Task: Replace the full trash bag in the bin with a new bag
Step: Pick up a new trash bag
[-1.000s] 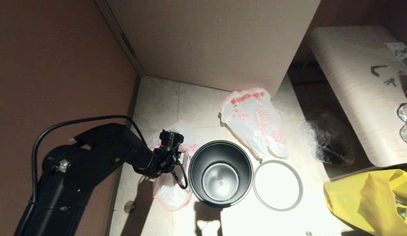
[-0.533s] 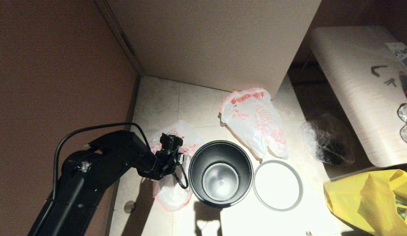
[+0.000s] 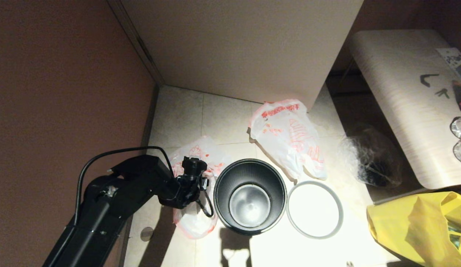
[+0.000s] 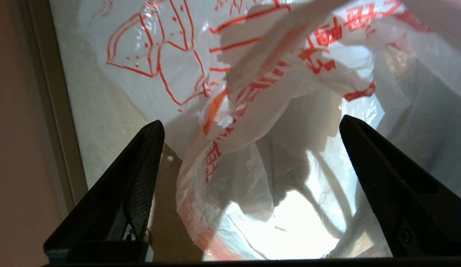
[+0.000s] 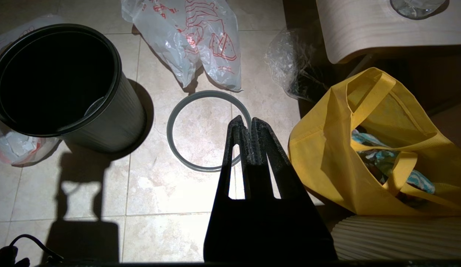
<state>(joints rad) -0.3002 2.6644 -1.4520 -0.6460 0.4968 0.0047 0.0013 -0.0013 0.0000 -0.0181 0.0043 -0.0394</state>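
Head view: left arm (image 3: 141, 181) half-hiding full trash bag (image 3: 195, 218)

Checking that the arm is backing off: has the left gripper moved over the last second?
Yes, downward: the left gripper still hangs beside the bin over the full trash bag, slightly lower in view; the elbow swung toward the bin.
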